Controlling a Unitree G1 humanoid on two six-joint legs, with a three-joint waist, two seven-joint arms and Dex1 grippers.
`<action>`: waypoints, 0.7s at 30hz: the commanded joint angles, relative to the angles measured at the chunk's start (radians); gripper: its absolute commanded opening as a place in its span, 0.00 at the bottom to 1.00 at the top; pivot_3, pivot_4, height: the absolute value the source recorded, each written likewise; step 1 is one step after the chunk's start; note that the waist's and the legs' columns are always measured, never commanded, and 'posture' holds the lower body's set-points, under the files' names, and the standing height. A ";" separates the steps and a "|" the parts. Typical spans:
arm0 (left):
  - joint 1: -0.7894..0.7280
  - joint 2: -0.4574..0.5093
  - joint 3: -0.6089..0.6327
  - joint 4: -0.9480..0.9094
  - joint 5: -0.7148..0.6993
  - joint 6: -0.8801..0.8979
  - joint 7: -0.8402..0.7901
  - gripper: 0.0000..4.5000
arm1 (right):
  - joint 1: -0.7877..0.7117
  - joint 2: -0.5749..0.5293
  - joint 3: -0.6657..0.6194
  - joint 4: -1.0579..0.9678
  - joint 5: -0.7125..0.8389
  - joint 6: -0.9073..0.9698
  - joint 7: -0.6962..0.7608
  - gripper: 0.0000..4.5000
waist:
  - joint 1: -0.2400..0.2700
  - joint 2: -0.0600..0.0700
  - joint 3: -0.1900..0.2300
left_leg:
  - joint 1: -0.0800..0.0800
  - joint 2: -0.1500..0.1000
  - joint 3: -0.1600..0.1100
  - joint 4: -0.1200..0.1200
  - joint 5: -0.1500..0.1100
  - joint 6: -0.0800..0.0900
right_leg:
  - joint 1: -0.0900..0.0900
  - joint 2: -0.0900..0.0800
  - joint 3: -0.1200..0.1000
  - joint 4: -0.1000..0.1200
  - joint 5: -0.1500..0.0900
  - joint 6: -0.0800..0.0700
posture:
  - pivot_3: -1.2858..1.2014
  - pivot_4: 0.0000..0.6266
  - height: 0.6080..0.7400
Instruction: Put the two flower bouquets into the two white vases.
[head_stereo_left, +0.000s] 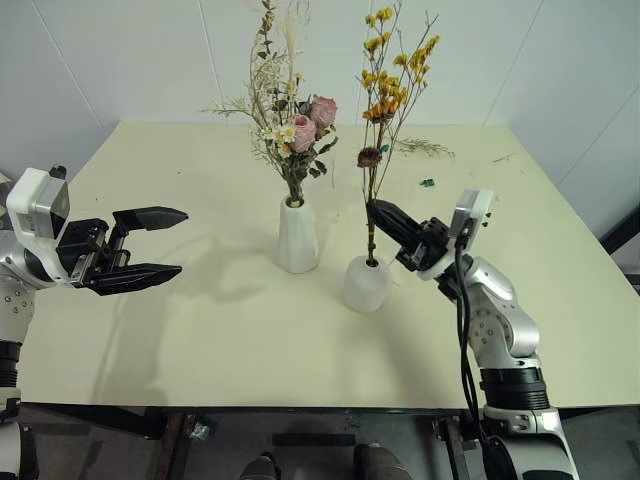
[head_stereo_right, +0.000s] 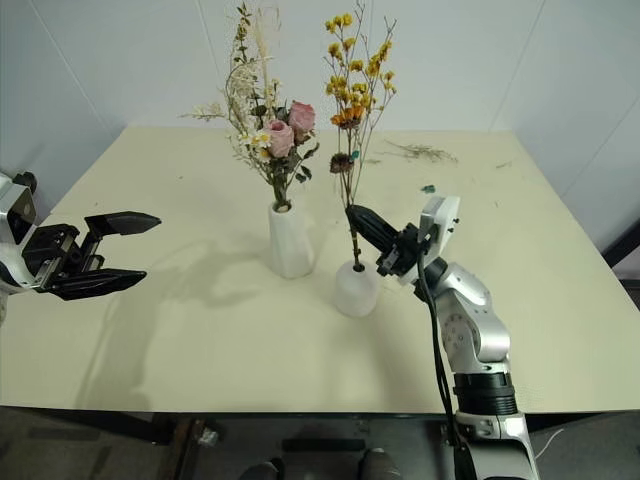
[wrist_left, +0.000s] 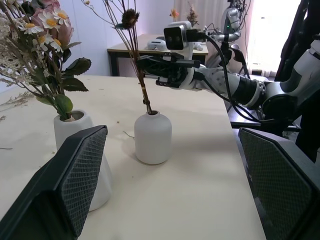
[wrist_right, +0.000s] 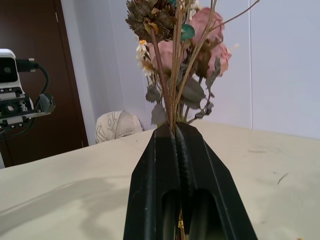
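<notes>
R gripper (head_stereo_left: 376, 210) clamped on yellow sprig (head_stereo_left: 393, 75) stem above squat vase (head_stereo_left: 366, 283), forearm angled up-left | L gripper (head_stereo_left: 158, 245) wide apart, empty, level, pointing right | roses (head_stereo_left: 300, 125) in tall vase (head_stereo_left: 298, 235)

No readable text, labels, brands, numbers or signs anywhere.
</notes>
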 joint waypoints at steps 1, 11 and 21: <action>0.004 0.014 0.037 -0.029 -0.017 -0.001 -0.112 1.00 | 0.009 0.006 -0.001 -0.036 0.007 -0.020 0.006 0.01 | -0.001 0.000 0.000 | 0.000 0.000 0.000 0.000 0.000 0.000 | 0.000 0.000 0.000 0.000 0.000 0.000 | 0.52 0.24 1.00; 0.004 0.007 0.036 -0.029 -0.012 -0.003 -0.112 1.00 | 0.035 0.005 -0.003 -0.070 0.020 -0.006 -0.004 0.01 | 0.000 0.000 0.000 | 0.000 0.000 0.000 0.000 0.000 0.000 | 0.000 0.000 0.000 0.000 0.000 0.000 | 0.52 0.24 1.00; -0.002 0.005 0.034 -0.027 -0.009 -0.003 -0.112 1.00 | 0.037 0.015 -0.010 0.009 0.008 -0.033 0.008 0.01 | 0.000 0.000 0.000 | 0.000 0.000 0.000 0.000 0.000 0.000 | 0.000 0.000 0.000 0.000 0.000 0.000 | 0.52 0.24 1.00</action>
